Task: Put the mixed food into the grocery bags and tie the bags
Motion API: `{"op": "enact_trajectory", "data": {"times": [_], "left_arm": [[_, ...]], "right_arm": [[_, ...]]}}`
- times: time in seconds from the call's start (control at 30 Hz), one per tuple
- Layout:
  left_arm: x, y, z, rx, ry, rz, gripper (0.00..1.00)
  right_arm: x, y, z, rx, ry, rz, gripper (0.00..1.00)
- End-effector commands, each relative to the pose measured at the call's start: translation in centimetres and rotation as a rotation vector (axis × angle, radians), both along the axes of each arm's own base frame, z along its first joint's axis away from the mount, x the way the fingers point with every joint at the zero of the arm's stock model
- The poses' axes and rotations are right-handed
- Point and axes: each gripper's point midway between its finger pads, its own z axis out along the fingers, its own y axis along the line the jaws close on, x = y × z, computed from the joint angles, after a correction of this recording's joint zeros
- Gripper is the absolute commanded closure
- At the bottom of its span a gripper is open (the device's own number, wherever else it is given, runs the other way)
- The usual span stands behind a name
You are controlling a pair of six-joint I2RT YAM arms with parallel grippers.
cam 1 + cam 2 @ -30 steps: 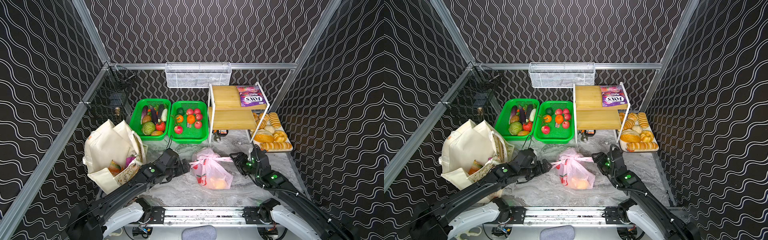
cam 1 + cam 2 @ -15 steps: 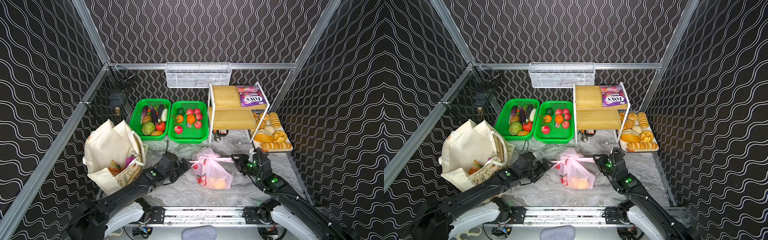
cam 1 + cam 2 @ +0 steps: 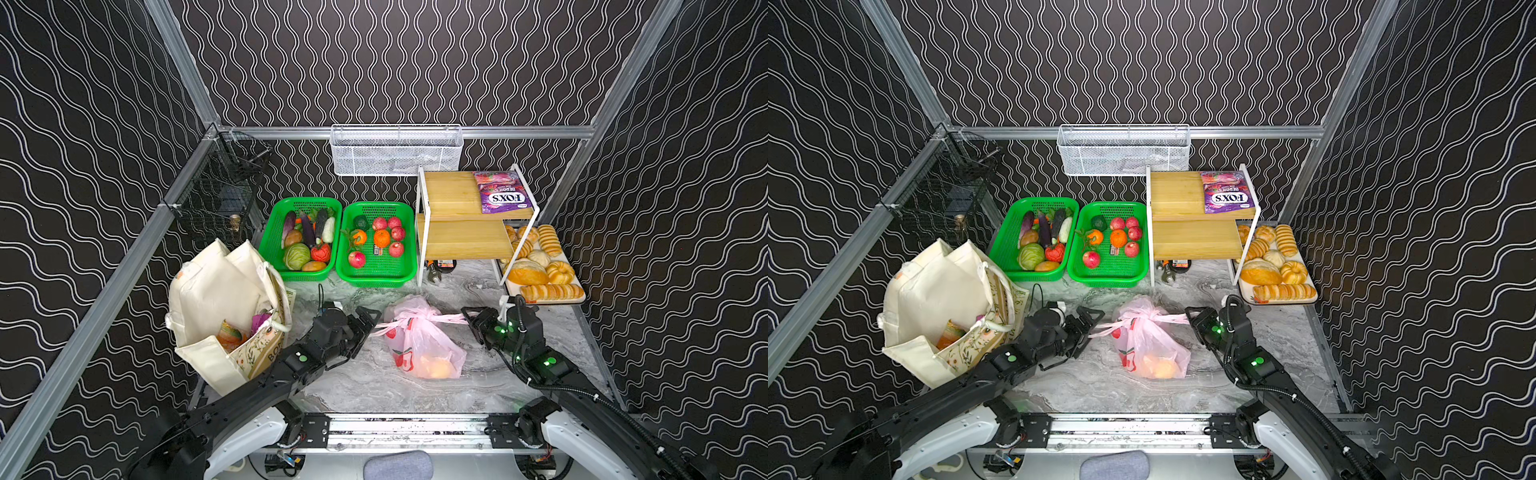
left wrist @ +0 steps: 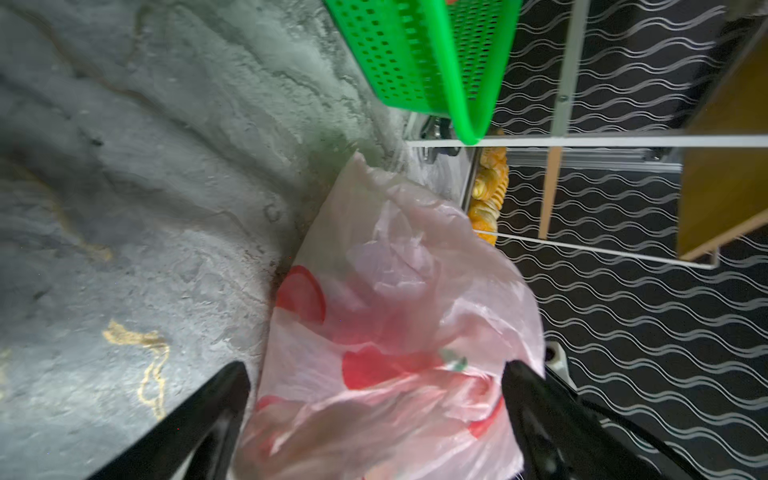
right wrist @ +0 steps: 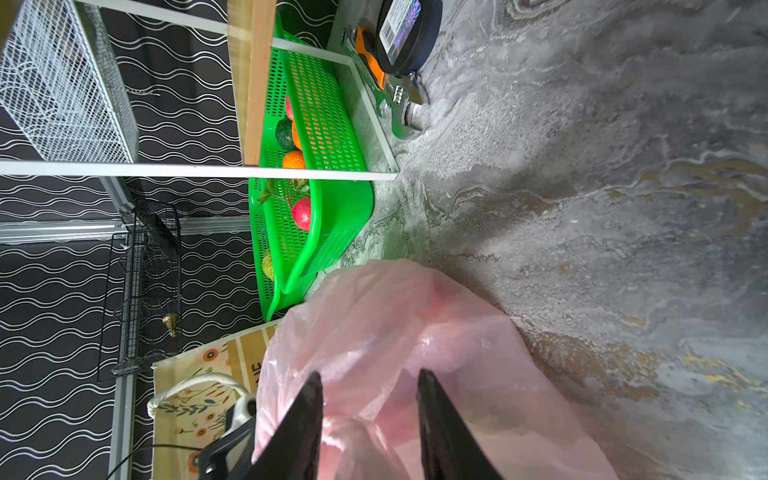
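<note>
The pink bag (image 3: 419, 345) lies central on the table (image 3: 374, 386), long axis slanting — knot toward the green baskets (image 3: 376, 279). The left claw (image 3: 369, 332) gapes, released; the right claw (image 3: 469, 323) sits half-closed by a handle, grip unclear. Bag unmoved since a second ago.

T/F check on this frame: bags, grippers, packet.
1. The pink bag lies on the table between the left gripper and the right gripper. True.
2. The pink bag is empty. False: fruit shows through it.
3. The left gripper is shut. False: it is wide open.
4. The purple FOX'S packet lies on the table. False: it lies on the rack's top shelf.
5. The canvas tote has items inside. True.
</note>
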Motion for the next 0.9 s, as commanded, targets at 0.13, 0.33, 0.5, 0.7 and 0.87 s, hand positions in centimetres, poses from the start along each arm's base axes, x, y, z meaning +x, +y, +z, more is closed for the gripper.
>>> {"op": "enact_trajectory", "data": {"times": [0.13, 0.33, 0.5, 0.7, 0.87], "left_arm": [[0.7, -0.9, -0.5, -0.023, 0.057, 0.012, 0.25], [0.7, -0.1, -1.0, 0.052, 0.043, 0.013, 0.79], [-0.1, 3.3, -0.6, 0.251, 0.026, 0.049, 1.0], [-0.4, 6.9, 0.8, 0.533, -0.005, 0.039, 1.0], [-1.4, 9.6, -0.9, 0.711, 0.055, 0.031, 1.0]], "right_arm": [[0.5, 0.5, 1.3, 0.021, -0.034, 0.013, 0.62], [0.5, 0.1, 1.2, 0.001, -0.051, 0.001, 0.88], [0.8, -2.0, 2.2, -0.099, -0.092, -0.079, 1.0], [1.0, -4.3, 3.9, -0.241, -0.126, -0.146, 1.0], [1.0, -6.3, 1.2, -0.358, -0.068, -0.206, 1.0]]}}
